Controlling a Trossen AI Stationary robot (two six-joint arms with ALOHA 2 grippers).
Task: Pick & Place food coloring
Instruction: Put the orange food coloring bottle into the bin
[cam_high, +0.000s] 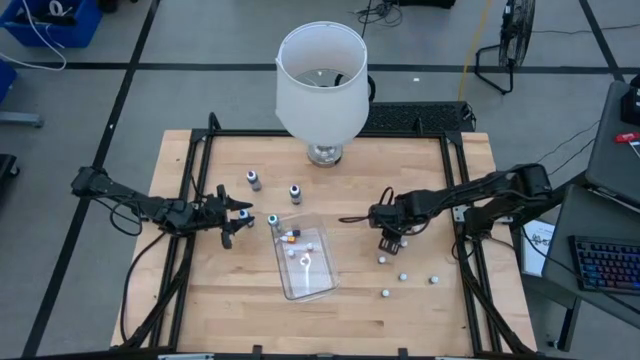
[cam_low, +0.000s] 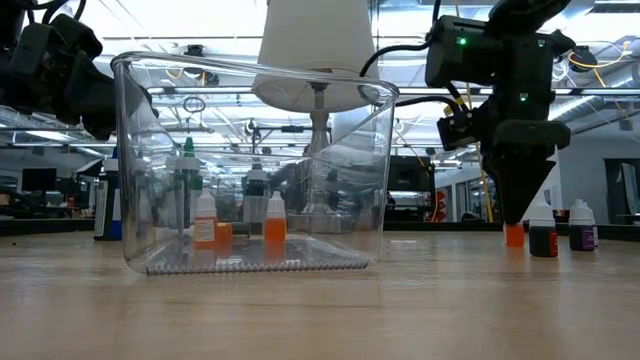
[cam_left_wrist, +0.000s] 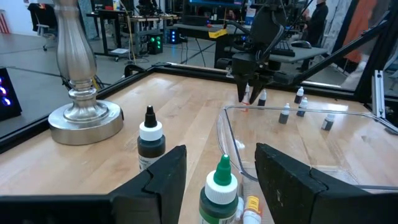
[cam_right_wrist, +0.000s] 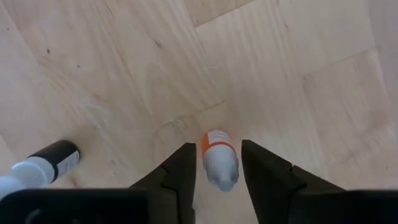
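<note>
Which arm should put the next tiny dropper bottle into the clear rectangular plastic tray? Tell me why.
Right, probably. The right gripper already straddles the small orange-banded dropper bottle standing on the wooden table. The left gripper hovers by the clear rectangular plastic tray, gripping nothing visible.

Workshop floor around a pale wooden tabletop

Grey tiled floor with dark seams; blue plastic bin upper left, black floor fan upper right, black keyboard at right edge.

Tabletop: pale wood grain. Tray: clear. Lampshade: white. Bottle between black jaws: white, orange band. Another bottle: green cap, white collar.
</note>
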